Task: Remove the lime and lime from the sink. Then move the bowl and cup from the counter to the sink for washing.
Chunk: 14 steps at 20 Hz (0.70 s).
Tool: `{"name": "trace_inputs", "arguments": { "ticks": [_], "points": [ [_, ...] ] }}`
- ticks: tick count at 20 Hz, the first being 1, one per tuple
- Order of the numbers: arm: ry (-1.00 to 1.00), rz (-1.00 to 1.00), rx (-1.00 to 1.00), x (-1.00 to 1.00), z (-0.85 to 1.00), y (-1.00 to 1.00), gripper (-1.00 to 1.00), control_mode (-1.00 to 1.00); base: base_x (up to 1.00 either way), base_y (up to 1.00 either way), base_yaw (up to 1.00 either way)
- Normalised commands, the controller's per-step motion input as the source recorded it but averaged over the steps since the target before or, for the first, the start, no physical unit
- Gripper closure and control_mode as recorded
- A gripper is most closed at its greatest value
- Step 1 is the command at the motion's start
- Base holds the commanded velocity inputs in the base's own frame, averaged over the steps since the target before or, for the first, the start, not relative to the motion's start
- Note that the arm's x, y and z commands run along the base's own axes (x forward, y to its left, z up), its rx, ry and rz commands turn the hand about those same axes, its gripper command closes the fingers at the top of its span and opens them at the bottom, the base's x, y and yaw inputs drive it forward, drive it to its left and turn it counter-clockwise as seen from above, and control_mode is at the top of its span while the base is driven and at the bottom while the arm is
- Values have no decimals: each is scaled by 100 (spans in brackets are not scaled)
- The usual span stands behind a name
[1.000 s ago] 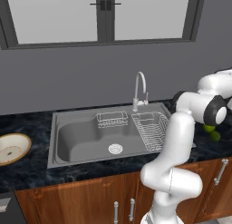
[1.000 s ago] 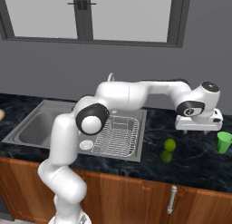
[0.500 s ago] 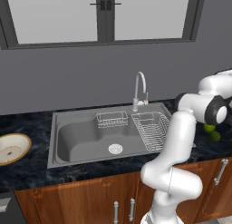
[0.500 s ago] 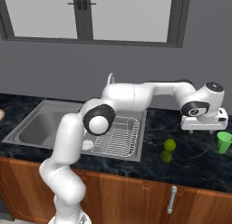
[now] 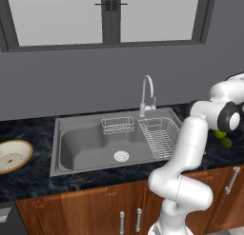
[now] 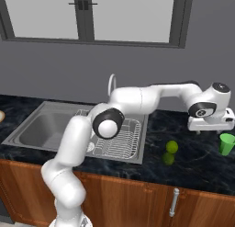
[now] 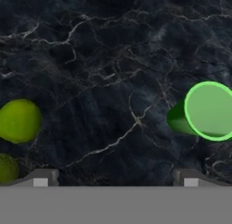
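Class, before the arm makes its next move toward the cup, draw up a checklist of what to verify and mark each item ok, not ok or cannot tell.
1. Both limes out of the sink: ok; brighter lime and darker lime lie on the counter.
2. Cup upright, nothing in it: ok.
3. Claw open and holding nothing: ok.
4. Claw centred over the cup: not ok; in the hand view the cup sits off toward the right finger tip.
5. Limes apart from the cup: ok.
6. Bowl on the counter left of the sink, not yet moved: ok.
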Motion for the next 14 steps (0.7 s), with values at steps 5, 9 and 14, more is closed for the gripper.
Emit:
{"name": "trace_inputs", "arguments": {
  "ticks": [5,9,14],
  "points": [
    [0,0,-3,19,-11,-17,-100,-100,0,0,0],
    [0,0,-2,15,-15,-16,-100,-100,0,0,0],
    [1,0,-2,15,-18,-11,-100,-100,0,0,0]
  ]
}}
